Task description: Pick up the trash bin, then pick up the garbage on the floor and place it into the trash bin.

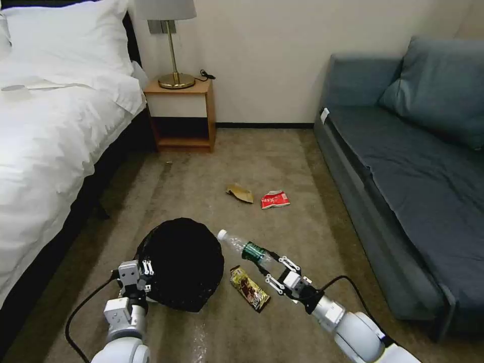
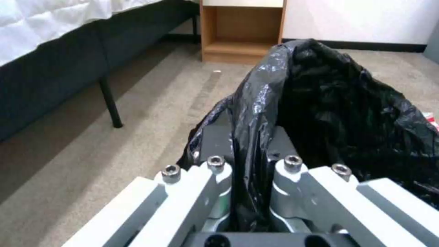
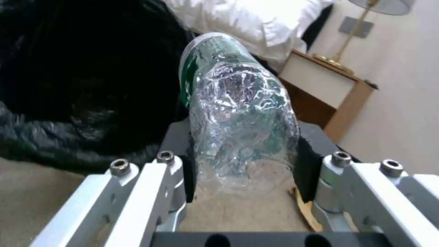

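The trash bin point(image 1: 184, 264), its glossy, crinkled black liner hiding the body, sits low over the tan carpet point(image 1: 282, 161) in front of the robot, between the bed point(image 1: 50, 141) and the sofa point(image 1: 413, 166). The left claw point(image 1: 143, 275) is clenched on the near edge of the liner; in the left wrist view the black film point(image 2: 256, 137) is pinched between the 2 pads.

Just right of the bin, the right claw point(image 1: 269, 267) grasps a clear, crumpled plastic bottle point(image 1: 247, 249) by its base end, held off the carpet with the white-capped neck pointing at the bin's rim (a green label wraps its middle). The right wrist view shows the dented, rippled bottle point(image 3: 240, 127) squeezed between the dark pads point(image 3: 307, 161), with the liner's black folds point(image 3: 82, 85) just beyond.

3 pieces of garbage lie flat on the carpet: a gold-brown foil snack wrapper point(image 1: 249, 288), long and narrow, right under the bottle; farther out, a folded tan cardboard scrap point(image 1: 240, 193) and, just beside it, a creased red-and-white packet point(image 1: 275, 199).

Against the far wall stands a wooden nightstand point(image 1: 182, 113) with a brass lamp point(image 1: 175, 55), next to the white-quilted bed.
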Controlling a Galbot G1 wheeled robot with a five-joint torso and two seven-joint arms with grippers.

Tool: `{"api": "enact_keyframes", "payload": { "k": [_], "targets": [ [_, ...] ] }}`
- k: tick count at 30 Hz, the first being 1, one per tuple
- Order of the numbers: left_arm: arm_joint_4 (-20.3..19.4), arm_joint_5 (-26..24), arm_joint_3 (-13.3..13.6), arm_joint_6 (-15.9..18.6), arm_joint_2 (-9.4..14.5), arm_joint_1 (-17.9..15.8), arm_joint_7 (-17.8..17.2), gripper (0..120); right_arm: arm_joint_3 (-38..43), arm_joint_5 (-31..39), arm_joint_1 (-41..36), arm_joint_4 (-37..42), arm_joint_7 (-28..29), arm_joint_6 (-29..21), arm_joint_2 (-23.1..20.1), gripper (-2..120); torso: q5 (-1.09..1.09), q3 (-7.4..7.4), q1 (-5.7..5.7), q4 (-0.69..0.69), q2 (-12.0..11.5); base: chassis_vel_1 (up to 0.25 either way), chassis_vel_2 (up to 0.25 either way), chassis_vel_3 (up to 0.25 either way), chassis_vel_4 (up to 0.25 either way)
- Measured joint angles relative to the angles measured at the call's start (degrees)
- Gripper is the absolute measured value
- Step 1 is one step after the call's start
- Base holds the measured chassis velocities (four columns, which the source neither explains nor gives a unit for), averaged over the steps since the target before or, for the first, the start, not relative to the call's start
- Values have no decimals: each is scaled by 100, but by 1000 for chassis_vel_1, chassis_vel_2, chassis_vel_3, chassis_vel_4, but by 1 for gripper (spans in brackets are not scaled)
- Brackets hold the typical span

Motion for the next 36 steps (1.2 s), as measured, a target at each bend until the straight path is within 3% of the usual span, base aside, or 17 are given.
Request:
{"api": "enact_keyframes", "payload": {
  "k": [11,17,25,31,34,36],
  "targets": [
    [503,155,182,102,-97,-432,-12,6,-1304,170,1211,-942,5,-8,190,38,-1,0,0,-2,0,0,0,0,0],
    [922,154,199,87,-106,-782,-33,6,-1872,413,1844,-1758,1,160,623,38,2,-1,0,0,0,0,0,0,0],
    [1145,106,183,87,-75,-960,-46,6,-2110,515,2261,-2387,14,275,1195,39,2,-2,0,1,1,0,0,0,0],
    [1083,97,175,111,-74,-892,-47,6,-2133,516,2288,-2489,94,298,1361,58,0,-1,0,0,1,0,0,0,0],
    [1064,94,175,128,-76,-873,-45,5,-2097,513,2200,-2455,107,289,1288,75,-1,-1,0,-1,1,0,0,0,0],
    [1063,92,175,130,-73,-873,-44,5,-2087,512,2192,-2455,108,288,1263,79,-1,-1,0,-1,0,0,0,0,0]
  ]
}}
